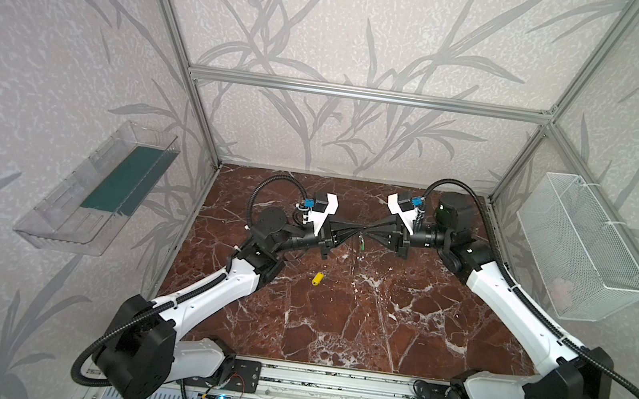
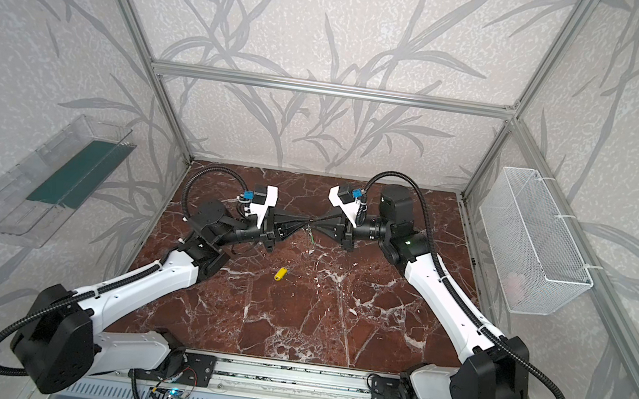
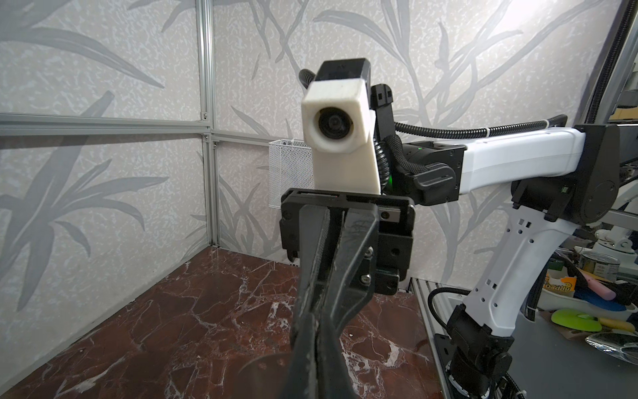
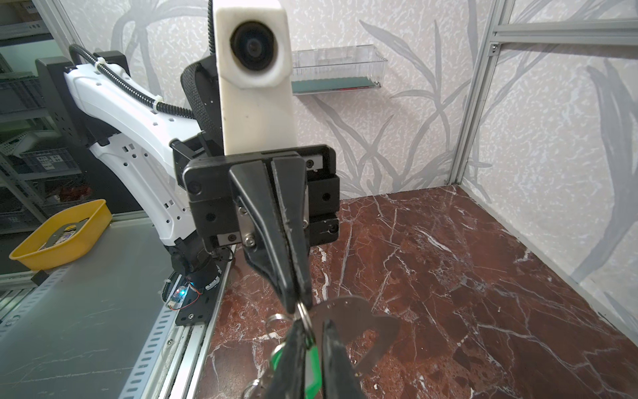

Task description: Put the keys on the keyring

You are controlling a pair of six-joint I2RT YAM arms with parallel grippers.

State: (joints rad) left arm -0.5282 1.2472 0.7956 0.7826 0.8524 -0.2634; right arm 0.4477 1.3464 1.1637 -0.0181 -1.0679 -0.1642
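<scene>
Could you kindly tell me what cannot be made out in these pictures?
Flat grey metal keyring plate: hidden in the left wrist view behind black tool fingers; edge-on, tiny in both top views.
Green plastic key tag: cut off by the right wrist view's bottom edge, partly behind the right tool.

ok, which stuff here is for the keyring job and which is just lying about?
Job: pale-grey bean-shaped keyring plate, green plastic key tag, yellow plastic key tag.
Lying about: white wire-mesh basket, clear plastic wall tray, yellow plastic bin.
</scene>
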